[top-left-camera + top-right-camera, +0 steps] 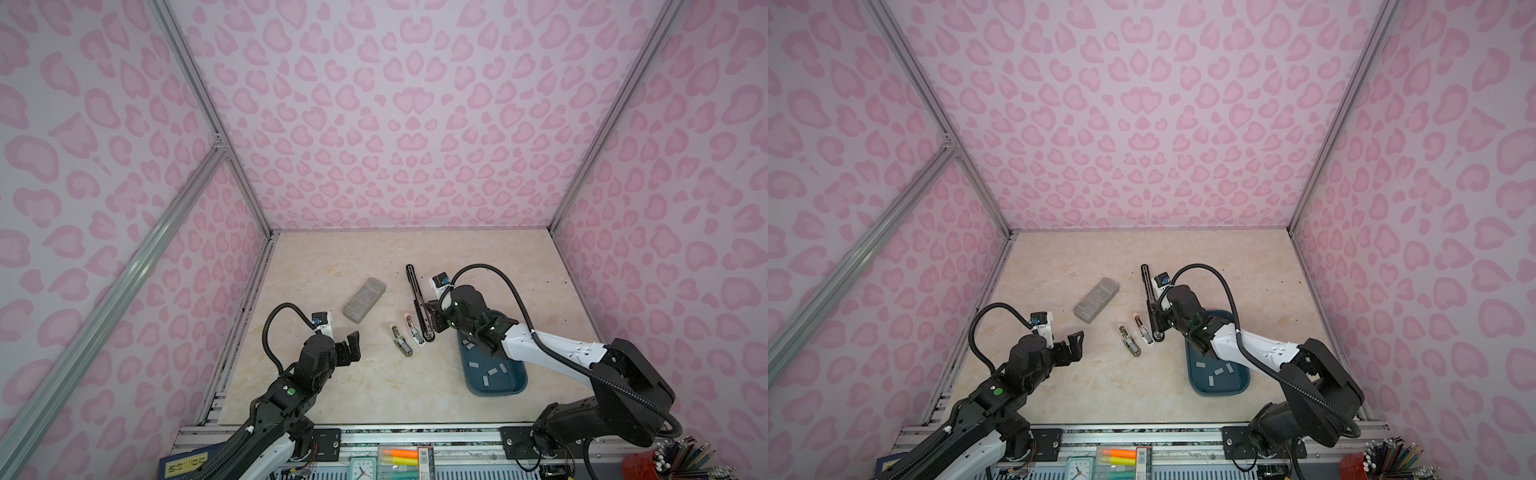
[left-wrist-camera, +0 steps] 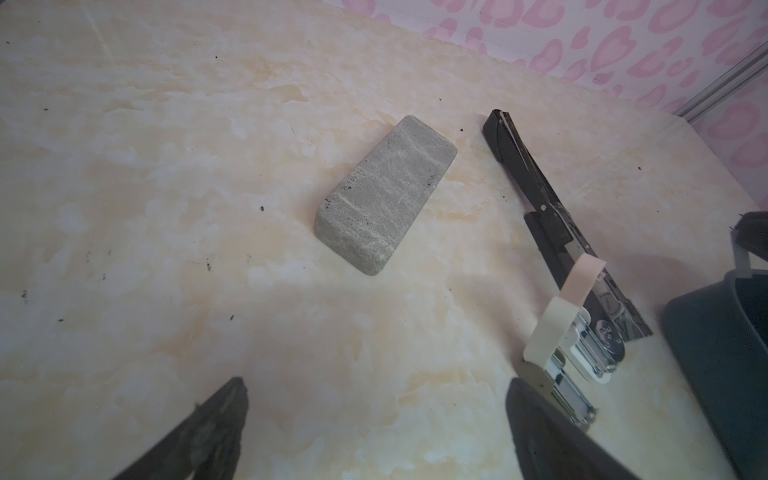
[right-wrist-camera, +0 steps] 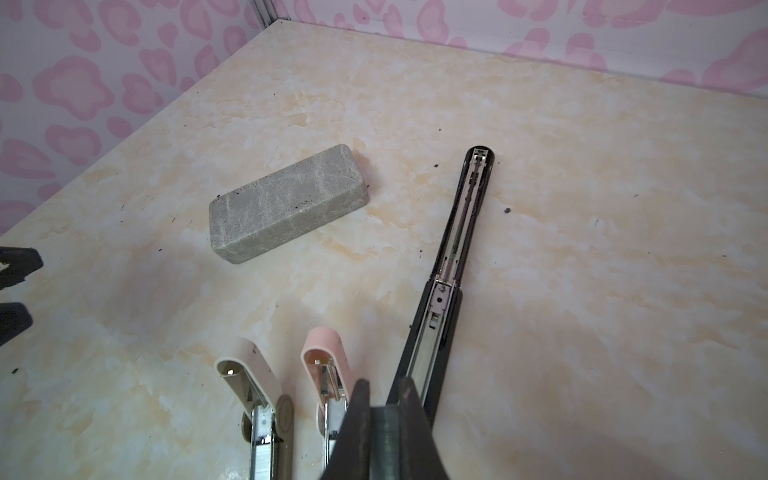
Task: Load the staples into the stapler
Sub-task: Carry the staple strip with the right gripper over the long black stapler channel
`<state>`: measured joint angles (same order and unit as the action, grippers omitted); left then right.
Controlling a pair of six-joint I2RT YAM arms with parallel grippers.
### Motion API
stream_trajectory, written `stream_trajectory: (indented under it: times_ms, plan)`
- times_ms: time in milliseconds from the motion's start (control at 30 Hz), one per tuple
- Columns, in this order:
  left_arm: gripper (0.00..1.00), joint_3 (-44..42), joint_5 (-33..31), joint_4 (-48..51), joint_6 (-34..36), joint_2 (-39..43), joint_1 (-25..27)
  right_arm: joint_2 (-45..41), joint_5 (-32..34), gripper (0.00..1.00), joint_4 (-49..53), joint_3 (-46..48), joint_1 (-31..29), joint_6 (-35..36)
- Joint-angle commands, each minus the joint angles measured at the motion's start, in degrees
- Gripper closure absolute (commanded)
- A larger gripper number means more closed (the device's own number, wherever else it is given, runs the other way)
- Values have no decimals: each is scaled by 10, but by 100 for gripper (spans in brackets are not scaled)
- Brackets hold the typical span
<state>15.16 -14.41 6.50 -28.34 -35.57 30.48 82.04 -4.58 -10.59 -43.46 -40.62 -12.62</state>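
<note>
Your right claw [image 3: 384, 386] is pressed shut, its tips well above the table. A grey sliver sits between the fingers in the right wrist view, but you cannot tell if it is a staple strip. The black stapler [image 1: 417, 299] lies folded open flat, its metal channel facing up. Its near end is below the right claw's tips, and its long body runs straight ahead of that claw.

The staples [image 1: 492, 371] are behind the right claw, scattered flat in the dark blue tray [image 1: 513, 384] that this arm reaches across. Several strips show in both top views, and the arm hides part of the tray.

Your left claw [image 1: 351, 349] is spread wide and holds nothing, hovering well apart from the black stapler. Ahead of the left claw lies the grey speckled block [image 2: 382, 195]. Between your two claws stand two small staplers with their lids raised. The cream stapler [image 3: 253, 374] is nearer the left claw, and the pink stapler [image 3: 328, 353] is nearer the right claw.
</note>
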Motion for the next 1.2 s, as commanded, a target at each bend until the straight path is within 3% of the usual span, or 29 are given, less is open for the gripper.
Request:
stream_trajectory:
  times_ms: [0,333,1167]
  plan:
    - [2,2,-13,-17,-1,5,0,-16,3,100,2,14,-3,-20]
    - [2,4,-12,0,-5,8,0,-3,-10,100,31,-9,-6,-46]
    - [2,6,0,-4,-8,-10,0,11,32,100,90,-16,-32,-52]
